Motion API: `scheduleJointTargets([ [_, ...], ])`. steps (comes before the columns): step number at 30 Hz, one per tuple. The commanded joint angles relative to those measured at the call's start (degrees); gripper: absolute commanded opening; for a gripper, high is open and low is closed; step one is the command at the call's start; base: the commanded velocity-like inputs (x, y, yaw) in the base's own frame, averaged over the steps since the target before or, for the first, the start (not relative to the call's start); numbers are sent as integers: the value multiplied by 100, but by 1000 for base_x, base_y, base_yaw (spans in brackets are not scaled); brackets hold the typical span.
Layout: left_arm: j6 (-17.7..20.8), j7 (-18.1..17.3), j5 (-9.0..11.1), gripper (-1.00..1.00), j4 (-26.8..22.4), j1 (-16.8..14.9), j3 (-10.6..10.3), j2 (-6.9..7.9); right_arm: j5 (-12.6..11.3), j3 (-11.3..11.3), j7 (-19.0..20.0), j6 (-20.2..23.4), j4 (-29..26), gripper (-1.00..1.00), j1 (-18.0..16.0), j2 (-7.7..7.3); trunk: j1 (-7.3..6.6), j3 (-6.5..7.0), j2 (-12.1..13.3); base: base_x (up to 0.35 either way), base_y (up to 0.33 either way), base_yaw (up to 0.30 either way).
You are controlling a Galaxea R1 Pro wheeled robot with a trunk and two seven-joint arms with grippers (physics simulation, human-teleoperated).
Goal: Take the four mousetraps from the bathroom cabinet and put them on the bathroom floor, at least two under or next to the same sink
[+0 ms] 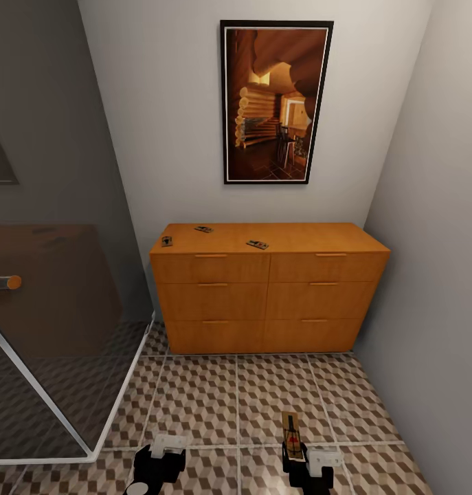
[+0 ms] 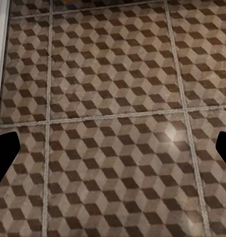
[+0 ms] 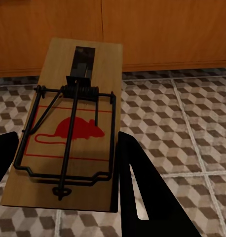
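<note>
The orange-brown cabinet (image 1: 263, 295) stands against the far wall with all drawers closed. Three mousetraps lie on its top: one at the back left (image 1: 203, 229), one near the left edge (image 1: 167, 240) and one nearer the middle (image 1: 257, 244). A fourth mousetrap (image 1: 291, 432) (image 3: 73, 133), its red mouse mark facing up, sits level between the fingers of my right gripper (image 1: 295, 455) (image 3: 68, 182), well above the cube-patterned bathroom floor (image 1: 215, 399). My left gripper (image 1: 160, 454) (image 2: 113, 153) hangs open over bare tiles (image 2: 118, 98), holding nothing.
A glass shower enclosure (image 1: 57, 330) with a white bottom frame takes up the left side. A grey wall (image 1: 435, 275) closes the right. A framed picture (image 1: 277, 103) hangs above the cabinet. Tiled floor stretches between me and the cabinet.
</note>
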Motion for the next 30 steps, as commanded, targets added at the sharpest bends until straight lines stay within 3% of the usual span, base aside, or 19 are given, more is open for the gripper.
scheduleJointTargets([
  [1,35,39,-3,100,-3,-2,-21,3,45,-13,-28,-12,4,-100,-4,1,0,-6,-3,0,0,0],
  [7,35,39,8,100,143,-5,-20,-8,46,-13,-28,-12,4,-100,-4,1,0,-6,-3,0,0,0],
  [14,35,40,11,100,228,-3,-17,-133,47,-13,-28,-12,4,-100,-4,2,0,-6,-3,0,0,0],
  [30,-3,48,5,100,181,-4,-12,-192,44,-13,-28,-12,4,-100,-4,1,0,-6,-3,0,0,0],
])
